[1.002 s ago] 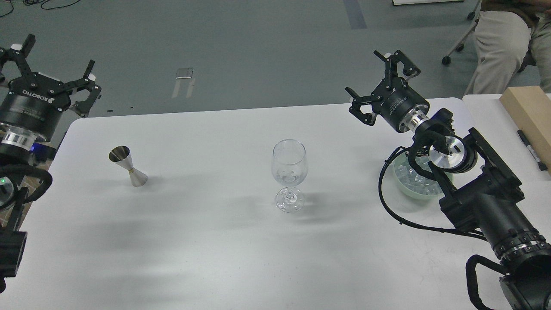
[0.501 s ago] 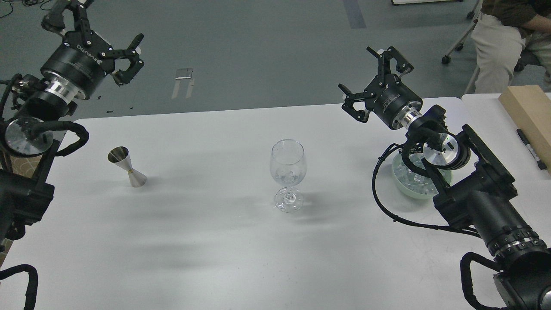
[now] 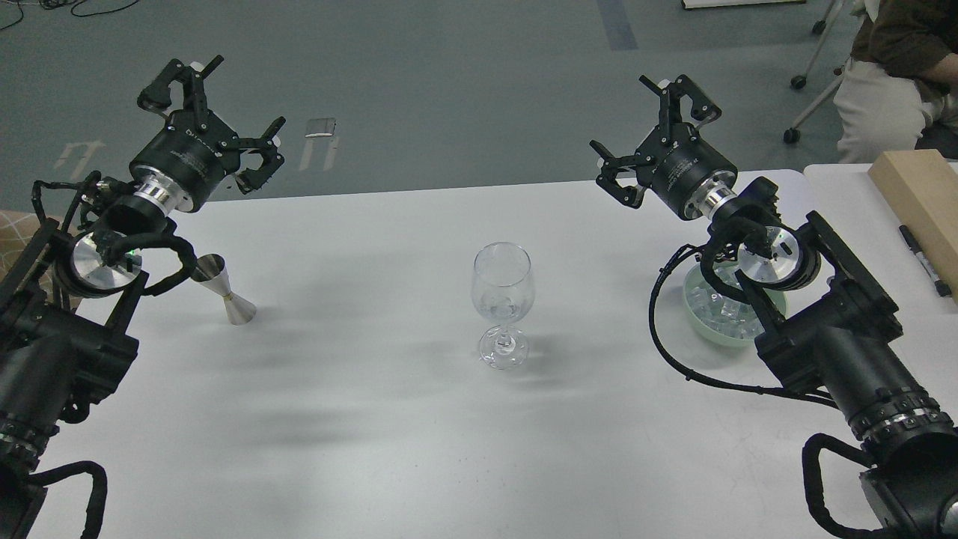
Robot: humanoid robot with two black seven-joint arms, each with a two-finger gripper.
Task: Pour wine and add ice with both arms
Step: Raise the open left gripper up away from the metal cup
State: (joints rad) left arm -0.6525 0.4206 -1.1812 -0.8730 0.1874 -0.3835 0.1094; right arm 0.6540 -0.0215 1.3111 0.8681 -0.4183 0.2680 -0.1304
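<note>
A clear wine glass stands upright mid-table with its bowl empty. Ice lies in a pale green bowl at the right, partly hidden by my right arm. A steel jigger stands at the left. My left gripper is open and empty, raised beyond the table's far left edge. My right gripper is open and empty, raised above the table's far right edge, behind the green bowl.
A white table carries everything. A cardboard box and a black marker lie on a second table at the right. A seated person is at the far right. Grey floor lies beyond the table.
My left arm has swung in from the left edge, so its gripper now sits further right and lower, behind the jigger. My right gripper has shifted slightly up. Both stay open.
</note>
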